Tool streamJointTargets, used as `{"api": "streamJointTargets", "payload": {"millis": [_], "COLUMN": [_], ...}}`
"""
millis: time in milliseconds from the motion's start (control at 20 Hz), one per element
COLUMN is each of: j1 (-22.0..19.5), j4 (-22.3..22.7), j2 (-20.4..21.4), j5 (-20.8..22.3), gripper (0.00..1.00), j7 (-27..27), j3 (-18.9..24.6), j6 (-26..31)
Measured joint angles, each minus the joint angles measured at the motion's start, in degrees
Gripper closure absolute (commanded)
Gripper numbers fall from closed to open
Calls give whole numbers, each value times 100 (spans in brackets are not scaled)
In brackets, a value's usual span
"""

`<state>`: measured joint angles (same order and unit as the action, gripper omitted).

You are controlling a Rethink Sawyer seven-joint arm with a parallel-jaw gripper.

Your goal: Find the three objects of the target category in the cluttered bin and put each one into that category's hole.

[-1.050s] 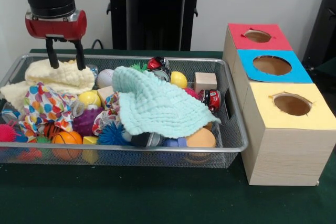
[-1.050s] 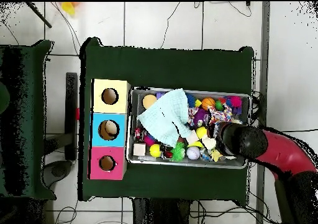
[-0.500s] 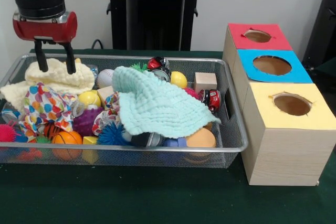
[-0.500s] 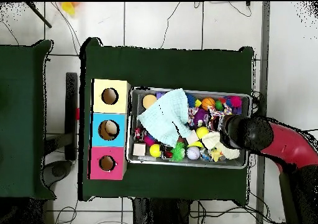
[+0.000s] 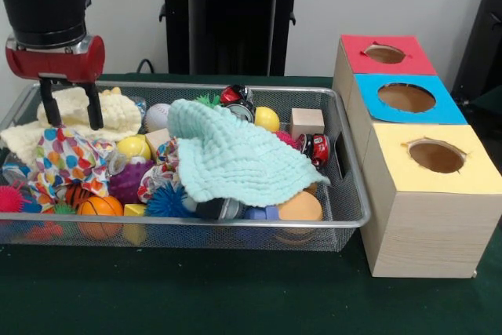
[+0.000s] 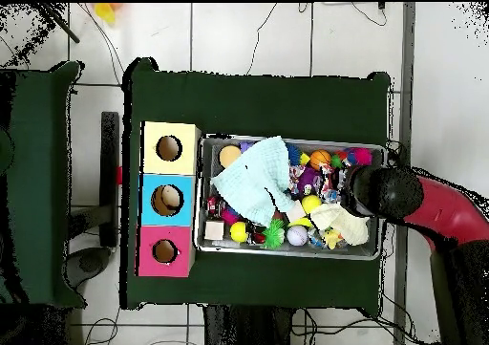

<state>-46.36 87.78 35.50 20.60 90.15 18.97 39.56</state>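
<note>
Over the left end of the wire bin (image 5: 345, 194) in the front view, the claw (image 5: 71, 112) hangs released, its two black fingers (image 5: 94, 107) spread apart with nothing between them, their tips down at the cream cloth (image 5: 110, 111). Just beside that cloth lies a polka-dot cloth (image 5: 67, 158), and a mint cloth (image 5: 235, 158) drapes over the middle of the pile of balls and toys. Right of the bin on the green table (image 5: 235, 296) stands a row of three boxes, a red box (image 5: 388, 56), a blue box (image 5: 408, 100) and a yellow box (image 5: 435, 158), each with a round hole on top.
</note>
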Motion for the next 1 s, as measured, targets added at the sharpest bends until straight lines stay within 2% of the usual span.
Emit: {"api": "streamJointTargets", "payload": {"millis": [250, 1000], "j1": [49, 72], "j4": [-173, -319], "j2": [-169, -555], "j5": [2, 115], "gripper": [0, 0], "j7": [0, 0], "j3": [1, 1], "j6": [0, 0]}}
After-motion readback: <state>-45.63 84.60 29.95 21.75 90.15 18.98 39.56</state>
